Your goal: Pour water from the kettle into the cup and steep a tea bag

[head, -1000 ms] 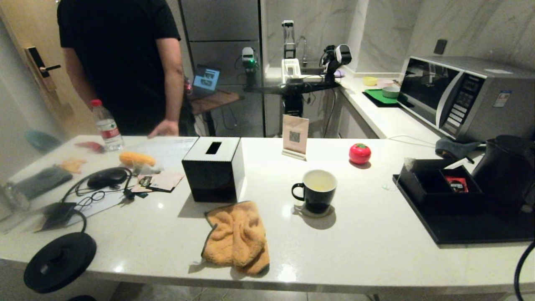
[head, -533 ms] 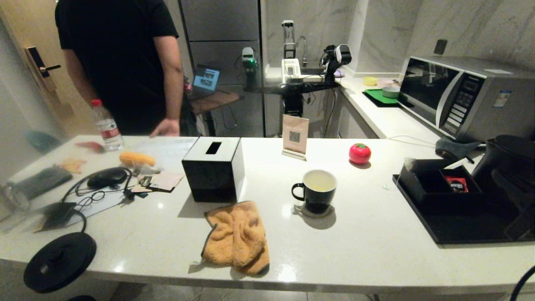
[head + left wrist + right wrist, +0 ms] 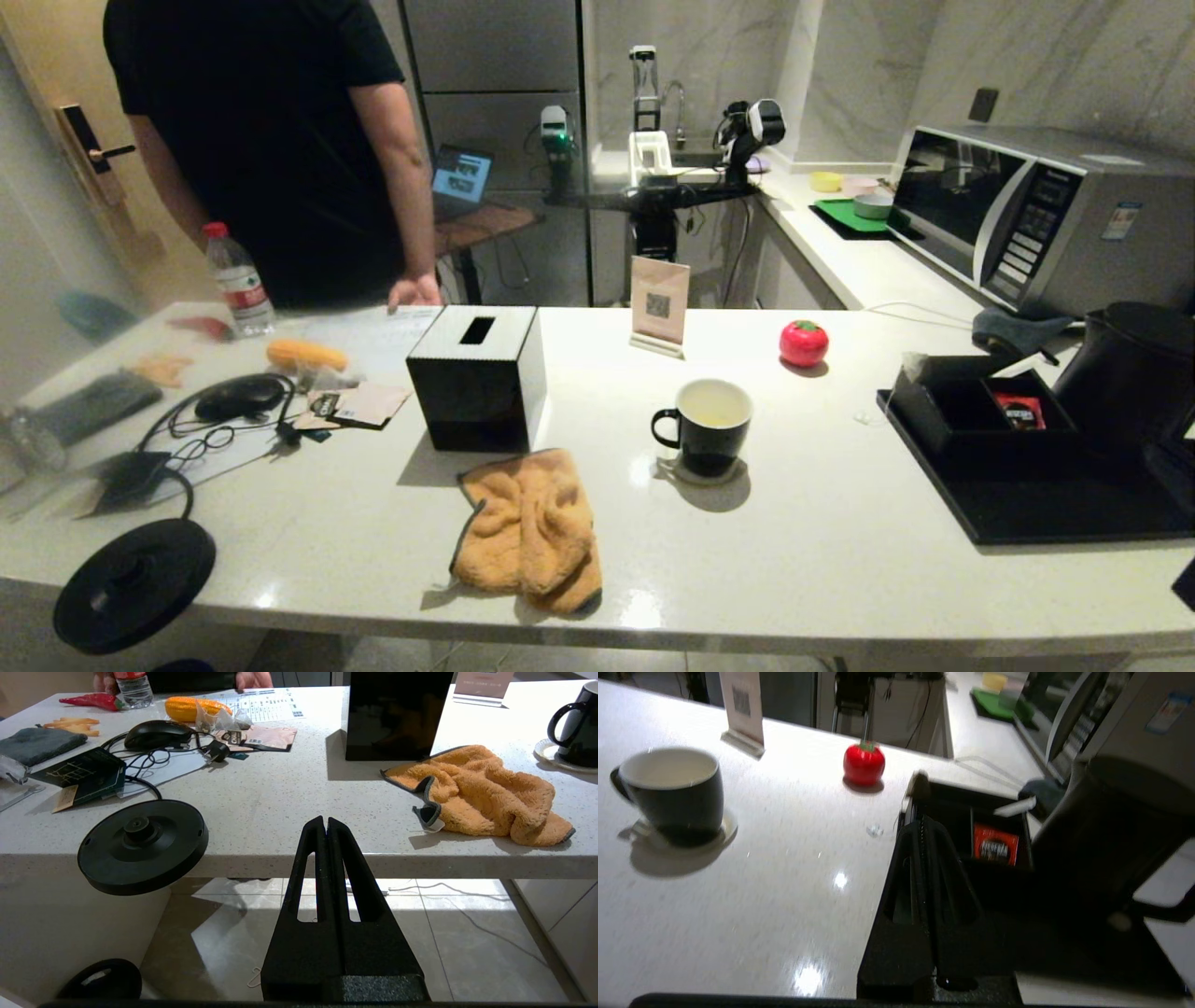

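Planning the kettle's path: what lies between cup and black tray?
Bare counter between cup and black tray, apart from one tiny clear scrap, in the head view.

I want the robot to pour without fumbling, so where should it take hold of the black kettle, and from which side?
Probably the loop handle, which juts from the kettle on the side away from the cup. Come from that side with the right gripper, fingers opened first; the rounded body looks too wide to clamp.

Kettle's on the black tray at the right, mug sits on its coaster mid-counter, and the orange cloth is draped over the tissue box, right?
Not quite: the orange cloth lies flat on the counter in front of the tissue box, as the head view shows. The rest holds.
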{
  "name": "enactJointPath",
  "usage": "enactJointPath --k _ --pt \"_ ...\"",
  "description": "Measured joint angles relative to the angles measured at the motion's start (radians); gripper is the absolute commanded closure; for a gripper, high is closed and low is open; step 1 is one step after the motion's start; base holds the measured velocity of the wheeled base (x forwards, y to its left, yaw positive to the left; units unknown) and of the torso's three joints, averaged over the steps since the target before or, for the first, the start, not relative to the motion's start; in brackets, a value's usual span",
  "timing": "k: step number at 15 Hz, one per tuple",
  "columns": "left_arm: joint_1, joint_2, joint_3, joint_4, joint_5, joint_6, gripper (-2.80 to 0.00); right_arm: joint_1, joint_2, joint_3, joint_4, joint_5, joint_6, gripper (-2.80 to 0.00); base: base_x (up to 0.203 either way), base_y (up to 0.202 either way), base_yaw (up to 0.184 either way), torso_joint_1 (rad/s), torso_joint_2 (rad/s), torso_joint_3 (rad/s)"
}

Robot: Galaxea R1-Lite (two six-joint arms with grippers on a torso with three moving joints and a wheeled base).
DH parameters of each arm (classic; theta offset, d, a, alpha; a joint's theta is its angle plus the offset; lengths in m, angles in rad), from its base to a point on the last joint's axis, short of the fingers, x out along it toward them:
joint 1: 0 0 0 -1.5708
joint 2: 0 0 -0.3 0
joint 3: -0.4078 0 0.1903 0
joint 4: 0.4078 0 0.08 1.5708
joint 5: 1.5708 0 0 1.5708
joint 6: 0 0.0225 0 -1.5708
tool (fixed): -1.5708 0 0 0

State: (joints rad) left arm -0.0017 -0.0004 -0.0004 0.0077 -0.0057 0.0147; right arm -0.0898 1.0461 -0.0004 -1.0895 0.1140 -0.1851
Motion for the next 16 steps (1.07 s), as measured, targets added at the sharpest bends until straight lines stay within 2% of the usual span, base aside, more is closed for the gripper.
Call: enactJointPath --k 5,8,12,16 --pt "0.000 0.000 0.000 0.000 0.000 0.000 0.00 0.001 -0.201 0.000 0.320 -0.001 0.003 0.00 0.000 0.000 0.000 0.000 0.00 0.000" --pt "0.000 0.000 0.000 0.000 0.000 -0.001 0.00 0.000 -0.221 0.000 0.304 -0.024 0.003 0.00 0.000 0.000 0.000 0.000 0.00 0.000" --pt "0.000 0.000 0.000 0.000 0.000 -0.001 0.00 0.000 -0.160 0.000 0.225 -0.099 0.004 0.00 0.000 0.000 0.000 0.000 0.00 0.000" --pt "0.000 0.000 0.000 0.000 0.000 -0.001 0.00 0.001 -0.188 0.000 0.299 -0.100 0.019 0.00 0.000 0.000 0.000 0.000 0.00 0.000"
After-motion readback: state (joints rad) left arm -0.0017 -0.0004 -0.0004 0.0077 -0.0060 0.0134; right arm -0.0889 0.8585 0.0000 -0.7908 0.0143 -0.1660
